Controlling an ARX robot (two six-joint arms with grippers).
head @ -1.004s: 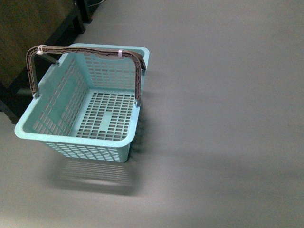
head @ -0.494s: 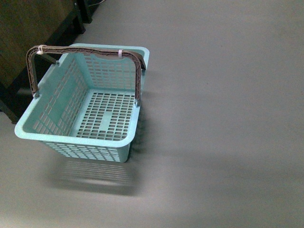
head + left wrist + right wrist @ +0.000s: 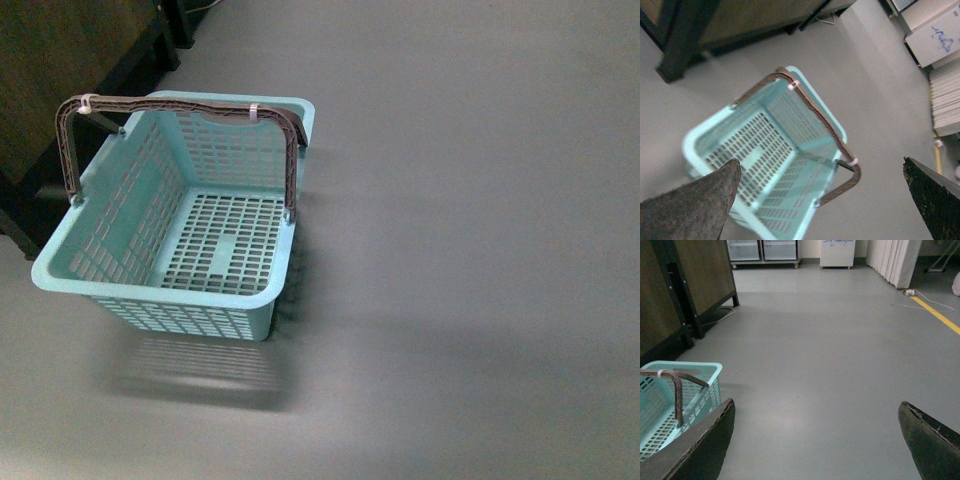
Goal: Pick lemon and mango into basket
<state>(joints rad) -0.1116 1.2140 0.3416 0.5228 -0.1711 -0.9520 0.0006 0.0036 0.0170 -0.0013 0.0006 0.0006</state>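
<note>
On the floor (image 3: 470,200), left of centre in the front view, the basket (image 3: 120,215) stands upright and empty with its handles (image 3: 180,103) raised and its long axis running away from the robot. It has barely shifted over the past second, so nothing is delivered yet, and neither lemon nor mango is in view. Left wrist view: left claw (image 3: 820,165) spread wide, holding nothing, looking down into the basket's open top. Right wrist view: right claw (image 3: 815,404) likewise spread and empty over bare floor, basket off to one side.
</note>
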